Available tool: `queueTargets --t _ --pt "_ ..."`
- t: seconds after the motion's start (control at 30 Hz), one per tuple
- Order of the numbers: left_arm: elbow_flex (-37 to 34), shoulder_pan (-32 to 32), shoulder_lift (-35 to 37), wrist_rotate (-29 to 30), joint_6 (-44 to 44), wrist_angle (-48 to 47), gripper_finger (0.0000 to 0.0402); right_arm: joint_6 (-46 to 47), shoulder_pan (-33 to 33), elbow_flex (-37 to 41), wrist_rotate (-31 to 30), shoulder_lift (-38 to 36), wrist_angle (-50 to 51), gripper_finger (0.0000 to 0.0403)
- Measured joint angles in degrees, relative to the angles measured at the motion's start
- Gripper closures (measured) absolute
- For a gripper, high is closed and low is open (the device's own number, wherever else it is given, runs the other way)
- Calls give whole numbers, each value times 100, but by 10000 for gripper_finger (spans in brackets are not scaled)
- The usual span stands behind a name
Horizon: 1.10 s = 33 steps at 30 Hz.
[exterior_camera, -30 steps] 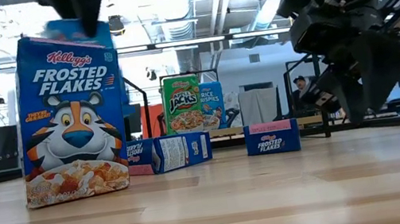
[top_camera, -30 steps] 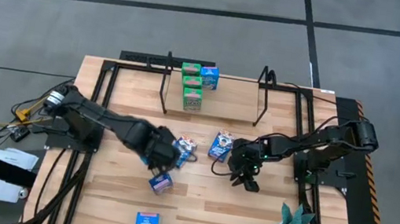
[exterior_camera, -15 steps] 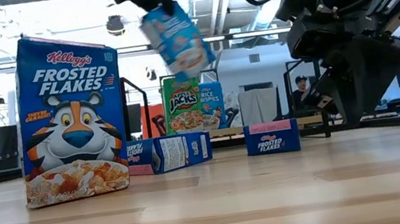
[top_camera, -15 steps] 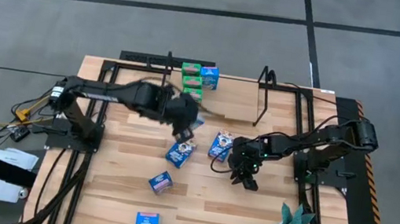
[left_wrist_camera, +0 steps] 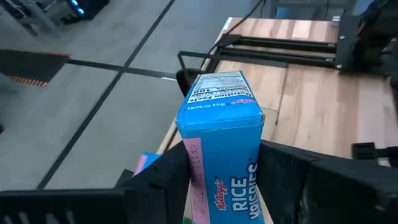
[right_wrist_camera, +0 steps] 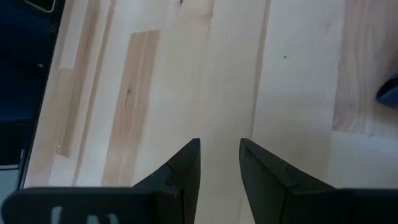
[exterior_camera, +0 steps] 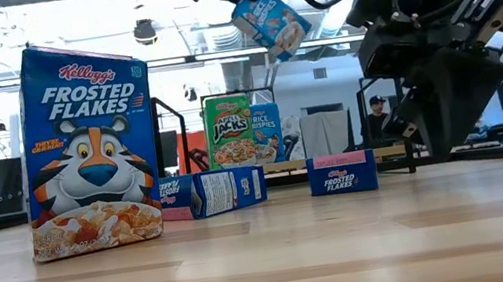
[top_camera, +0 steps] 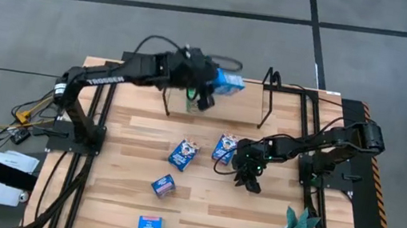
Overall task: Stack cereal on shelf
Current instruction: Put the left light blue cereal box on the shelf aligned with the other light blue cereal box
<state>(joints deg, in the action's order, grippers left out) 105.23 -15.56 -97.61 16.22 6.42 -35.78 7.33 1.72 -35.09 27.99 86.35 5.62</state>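
Left claw (top_camera: 206,82) is clamped on a light blue Rice Krispies box (top_camera: 228,81), carried in the air over the shelf (top_camera: 228,110) at about 12 o'clock of the surface (top_camera: 268,221); in the low view the box (exterior_camera: 271,18) hangs tilted, high above the boxes already on the shelf. Left wrist view shows both fingers (left_wrist_camera: 158,186) pressed on the box's side faces, top flap facing the camera. Already shelved: a green Apple Jacks box (exterior_camera: 229,131) with a light blue box (exterior_camera: 267,130) just beside it. Still loose on the surface: two dark blue boxes (top_camera: 184,153) near centre, one more (top_camera: 164,185) toward 6 o'clock, another (top_camera: 150,222) close to the front edge. Right claw (top_camera: 246,177) waits low over the surface at about 3 o'clock of centre, holding nothing, fingers (right_wrist_camera: 186,165) parted only a narrow gap. To do this step well, judging from the tilt: level the box before lowering, line it up square on top of or beside the shelved boxes, stay between the black wire uprights (top_camera: 269,91), lower slowly so the stack isn't knocked, and let go only once the base sits flat. The risk is toppling the green box.
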Motion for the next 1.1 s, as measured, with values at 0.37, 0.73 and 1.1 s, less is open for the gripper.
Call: queueTargets --t 0.37,0.73,1.1 --pt "-3 -812 -103 -853 375 -122 256 128 -60 0 -126 0 -49 267" --pt "-3 -799 -931 -508 938 -308 256 188 -116 -4 -129 0 -4 267" --pt "-2 -775 -1302 -440 1119 -780 256 164 -190 -4 -131 0 0 267"
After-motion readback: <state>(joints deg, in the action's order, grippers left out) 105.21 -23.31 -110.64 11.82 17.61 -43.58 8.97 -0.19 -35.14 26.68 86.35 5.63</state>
